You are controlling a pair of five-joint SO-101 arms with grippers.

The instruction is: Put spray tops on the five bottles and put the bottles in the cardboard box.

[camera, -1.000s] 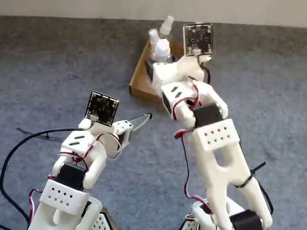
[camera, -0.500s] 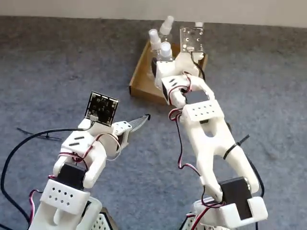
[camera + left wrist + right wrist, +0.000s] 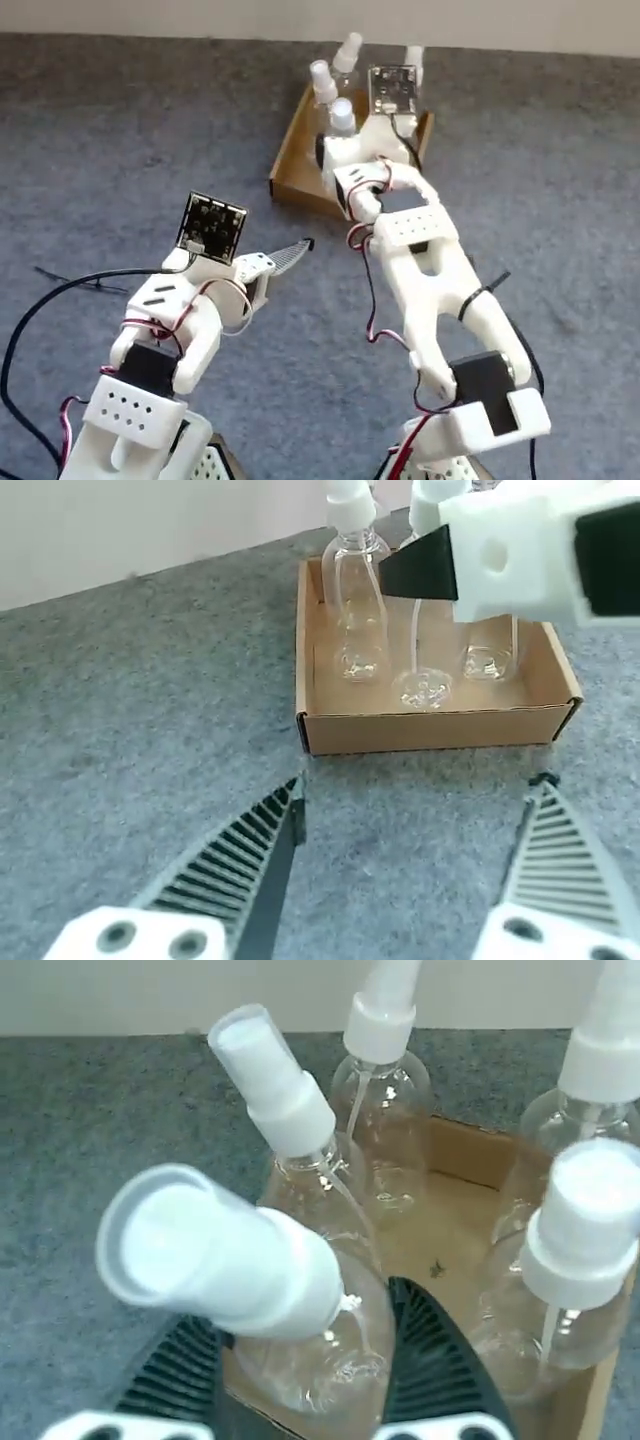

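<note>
The cardboard box lies on the grey carpet at the far middle. Several clear bottles with white spray tops stand in it. My right gripper reaches into the box from the near side. It is shut on a tilted bottle with a white spray top, low inside the box. Other capped bottles stand beside and behind it. My left gripper is open and empty above the carpet, short of the box. It sits at the lower left.
Grey carpet runs around the box on all sides. A black cable trails at the left by the left arm's base. A pale wall edge runs behind the box.
My right arm has stretched forward and dropped lower, taking the held bottle down into the box among the others. The left arm has stayed where it was.
</note>
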